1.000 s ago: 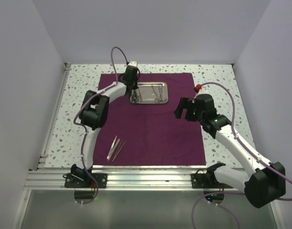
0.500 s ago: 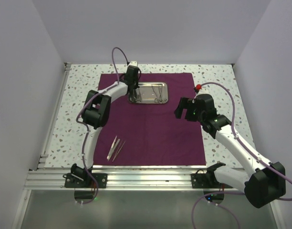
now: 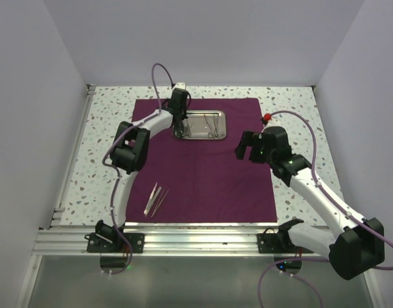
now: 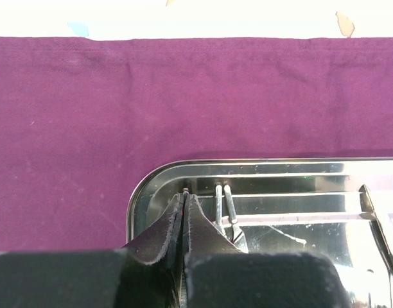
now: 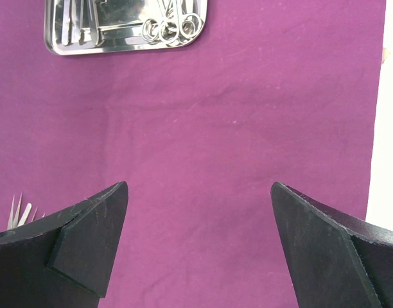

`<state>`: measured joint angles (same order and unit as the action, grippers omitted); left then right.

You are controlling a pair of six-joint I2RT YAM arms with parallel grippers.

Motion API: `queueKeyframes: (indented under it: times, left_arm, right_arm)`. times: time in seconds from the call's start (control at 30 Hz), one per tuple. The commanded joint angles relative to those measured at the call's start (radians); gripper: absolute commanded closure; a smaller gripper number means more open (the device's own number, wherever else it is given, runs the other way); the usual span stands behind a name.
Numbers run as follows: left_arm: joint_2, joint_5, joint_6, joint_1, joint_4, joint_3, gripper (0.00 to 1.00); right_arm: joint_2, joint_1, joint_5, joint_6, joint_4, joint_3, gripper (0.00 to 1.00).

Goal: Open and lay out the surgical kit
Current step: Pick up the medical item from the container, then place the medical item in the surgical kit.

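The maroon cloth [image 3: 203, 173] lies spread flat on the table. The steel tray [image 3: 203, 138] sits on its far part and holds ring-handled instruments [image 3: 212, 125], also seen in the right wrist view [image 5: 174, 25]. My left gripper [image 3: 178, 125] is down in the tray's left end [image 4: 248, 162]. Its jaws [image 4: 185, 196] are shut on a slim steel instrument whose tip shows between them. Another slim tool [image 4: 225, 205] lies just to the right. Two tweezers [image 3: 156, 200] lie on the cloth's near left. My right gripper [image 3: 244, 146] hovers open and empty above the cloth [image 5: 200, 192].
The speckled table top [image 3: 106, 115] borders the cloth on the left, far and right sides. White walls close in the left, back and right. An aluminium rail [image 3: 196, 239] runs along the near edge. The cloth's far hem [image 4: 196, 40] lies just beyond the tray.
The left arm has shifted very slightly over the tray's left end. The right arm has not moved.
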<state>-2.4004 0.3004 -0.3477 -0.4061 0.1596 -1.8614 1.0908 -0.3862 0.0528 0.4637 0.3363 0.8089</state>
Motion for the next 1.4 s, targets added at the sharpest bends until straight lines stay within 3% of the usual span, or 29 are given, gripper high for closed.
queueKeyframes:
  times: [0.0, 0.17, 0.33, 0.43, 0.53, 0.63, 0.73, 0.83, 0.97, 1.13, 1.37]
  left_arm:
    - [0.105, 0.020, 0.024, -0.002, 0.060, -0.065, 1.00]
    - [0.142, 0.025, 0.044, -0.008, 0.118, -0.168, 1.00]
    - [0.197, 0.042, 0.038, -0.023, 0.159, -0.173, 1.00]
    - [0.303, 0.066, 0.012, -0.051, 0.155, -0.053, 1.00]
    - [0.463, 0.094, -0.052, -0.114, 0.120, 0.243, 1.00]
    - [0.625, 0.144, -0.163, -0.181, 0.093, 0.431, 1.00]
    - [0.751, 0.225, -0.289, -0.345, 0.101, 0.655, 1.00]
    - [0.834, 0.319, -0.434, -0.483, 0.158, 0.763, 1.00]
    - [0.914, 0.410, -0.600, -0.623, 0.207, 0.881, 1.00]
    - [0.882, 0.465, -0.804, -0.758, 0.277, 0.947, 1.00]
    - [0.759, 0.514, -0.962, -0.823, 0.328, 0.918, 1.00]
  right_arm:
    - [-0.022, -0.005, 0.002, 0.004, -0.023, 0.006, 0.03]
    - [-0.022, -0.005, 0.002, 0.004, -0.023, 0.006, 0.03]
    - [-0.022, -0.003, 0.008, 0.004, -0.025, 0.004, 0.03]
    - [-0.016, -0.005, 0.007, 0.004, -0.025, 0.006, 0.03]
    - [-0.020, -0.003, 0.010, 0.003, -0.019, 0.009, 0.03]
    - [-0.034, -0.005, 0.021, 0.003, -0.022, 0.004, 0.03]
    - [-0.031, -0.003, 0.012, 0.006, -0.026, 0.003, 0.03]
    - [-0.019, -0.003, 0.005, 0.006, -0.023, 0.006, 0.03]
    - [-0.026, -0.003, 0.022, 0.006, -0.020, 0.006, 0.03]
    - [-0.031, -0.005, 0.038, 0.004, -0.017, 0.004, 0.03]
    - [-0.017, -0.003, 0.051, 0.004, -0.017, 0.003, 0.03]
